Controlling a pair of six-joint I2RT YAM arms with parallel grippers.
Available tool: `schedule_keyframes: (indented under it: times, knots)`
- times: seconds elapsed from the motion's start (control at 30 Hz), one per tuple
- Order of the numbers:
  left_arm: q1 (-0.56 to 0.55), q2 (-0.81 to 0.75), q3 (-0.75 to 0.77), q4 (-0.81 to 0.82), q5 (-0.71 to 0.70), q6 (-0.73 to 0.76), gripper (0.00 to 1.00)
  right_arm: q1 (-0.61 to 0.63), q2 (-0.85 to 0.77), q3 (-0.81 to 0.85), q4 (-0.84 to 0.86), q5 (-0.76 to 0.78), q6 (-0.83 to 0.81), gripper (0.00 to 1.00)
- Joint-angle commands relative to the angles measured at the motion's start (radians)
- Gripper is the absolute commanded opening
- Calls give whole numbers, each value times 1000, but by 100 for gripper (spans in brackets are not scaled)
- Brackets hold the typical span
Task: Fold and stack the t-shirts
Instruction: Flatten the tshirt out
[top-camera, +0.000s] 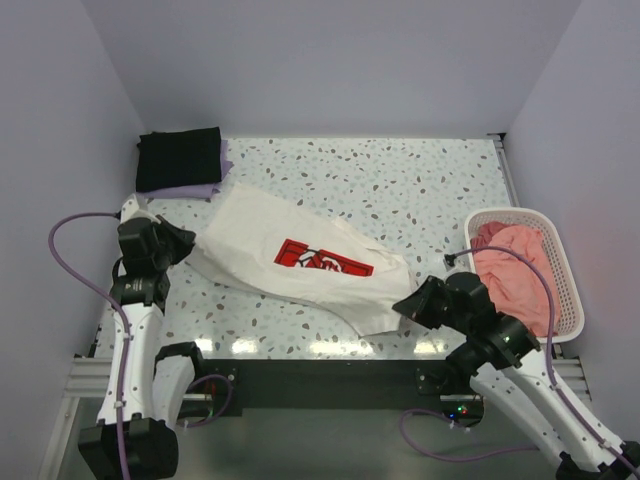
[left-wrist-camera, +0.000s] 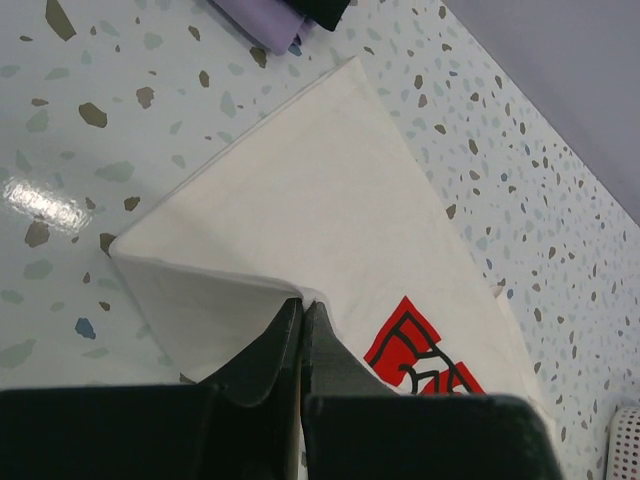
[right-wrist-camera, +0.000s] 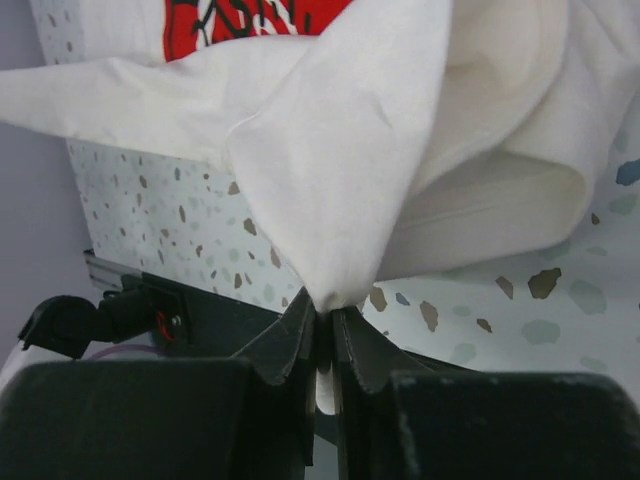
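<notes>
Pale lilac walls (top-camera: 330, 60) close in a white table (top-camera: 430, 170) flecked like terrazzo, glossy enough to show lamp glare near its front edge. At the far-left corner a folded black t-shirt (top-camera: 178, 158) lies on a lavender t-shirt (top-camera: 224, 165). At the right edge stands a white slatted basket (top-camera: 568, 290) with a salmon-pink t-shirt (top-camera: 515, 265) bunched inside.

A cream-white t-shirt (top-camera: 250, 235) lies on the table as a long band. Its long axis runs diagonally from the left side, just near of the black stack, down to the near-right. The red print faces up about midway along it.

Both arms reach in low from the near edge, one at each end of the band. The left gripper (left-wrist-camera: 302, 312) is at the left end, with its fingers pressed together on a folded edge of the cream cloth. The right gripper (right-wrist-camera: 325, 318) is at the near-right end, its fingers clamped on a gathered point of the same shirt. That point is drawn up off the table and the cloth fans out from the pinch.
</notes>
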Motion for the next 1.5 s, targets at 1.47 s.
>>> schedule_keyframes:
  times: [1.47]
  knots:
    - [7,-47,367,-121,15,42,0,4,279,848,-306,309,-250,0]
